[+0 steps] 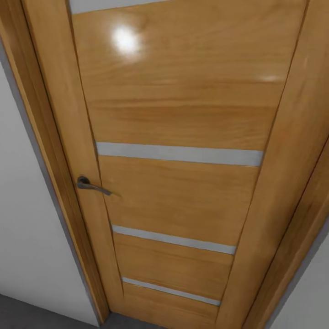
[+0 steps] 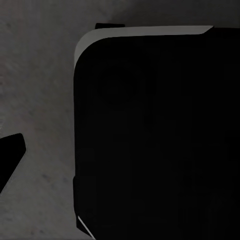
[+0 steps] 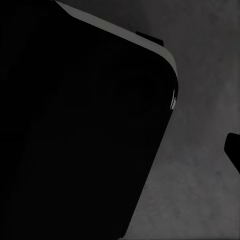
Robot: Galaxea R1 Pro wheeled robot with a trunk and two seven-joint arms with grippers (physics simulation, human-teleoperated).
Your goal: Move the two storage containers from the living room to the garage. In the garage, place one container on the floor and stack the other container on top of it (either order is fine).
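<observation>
Honey-coloured wooden door (image 1: 183,137) w/ grey metal lever handle (image 1: 91,185) fills head view; dark concrete floor (image 2: 40,100) below; gripper states can't be told.

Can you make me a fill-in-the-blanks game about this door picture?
1. The wooden door is crossed by pale ______ stripes.
2. The door's handle sits near its ______ edge in the head view.
3. The wall beside the door frame is painted ______.
4. Under the robot's black base, the wrist views show a dark ______ floor.

Missing words: horizontal; left; white; grey
</observation>
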